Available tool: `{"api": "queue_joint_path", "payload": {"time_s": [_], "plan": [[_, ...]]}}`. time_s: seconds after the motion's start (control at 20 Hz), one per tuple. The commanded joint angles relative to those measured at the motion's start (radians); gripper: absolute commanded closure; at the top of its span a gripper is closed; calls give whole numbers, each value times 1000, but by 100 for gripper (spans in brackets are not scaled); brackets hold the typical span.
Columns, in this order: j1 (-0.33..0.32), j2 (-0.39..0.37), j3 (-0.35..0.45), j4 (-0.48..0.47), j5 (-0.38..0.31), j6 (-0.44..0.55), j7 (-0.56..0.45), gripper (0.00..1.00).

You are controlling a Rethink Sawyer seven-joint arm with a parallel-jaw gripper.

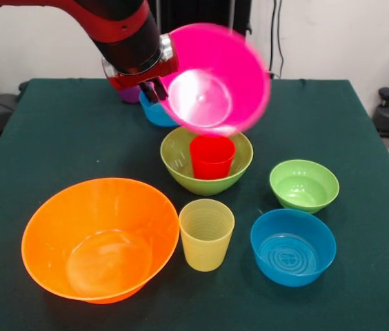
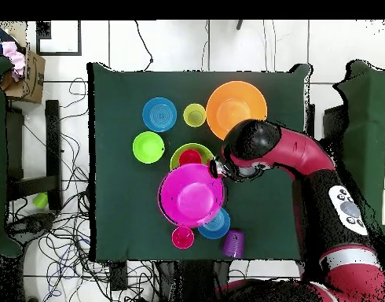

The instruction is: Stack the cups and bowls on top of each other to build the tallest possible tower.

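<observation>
My gripper [image 1: 158, 93] [image 2: 218, 167] is shut on the rim of the hot pink bowl [image 1: 215, 79] [image 2: 192, 194] and holds it tilted in the air. Just in front of it, the medium lime green bowl [image 1: 174, 152] [image 2: 180, 154] sits on the table with the bright red cup [image 1: 212, 156] [image 2: 190, 156] upright inside. The yellow cup [image 1: 206, 233] [image 2: 194, 115] and the large orange bowl [image 1: 98, 238] [image 2: 236, 108] stand near the front edge. A small green bowl [image 1: 303, 185] [image 2: 148, 147] and a blue bowl [image 1: 292, 246] [image 2: 159, 114] stand apart.
A second blue bowl [image 1: 152, 114] [image 2: 219, 226], a purple cup [image 1: 130, 94] [image 2: 233, 243] and a pinkish-red cup [image 2: 182, 237] stand near the robot's side, partly behind the arm. The green cloth table [image 1: 56, 138] ends close behind them.
</observation>
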Motion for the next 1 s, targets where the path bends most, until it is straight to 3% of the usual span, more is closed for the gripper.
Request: {"api": "queue_joint_path", "payload": {"time_s": [0.05, 1.0], "plan": [[36, -13, -23, -46, -27, 38, 119, 100], [35, -14, -35, 2, -13, -49, 105, 100]]}}
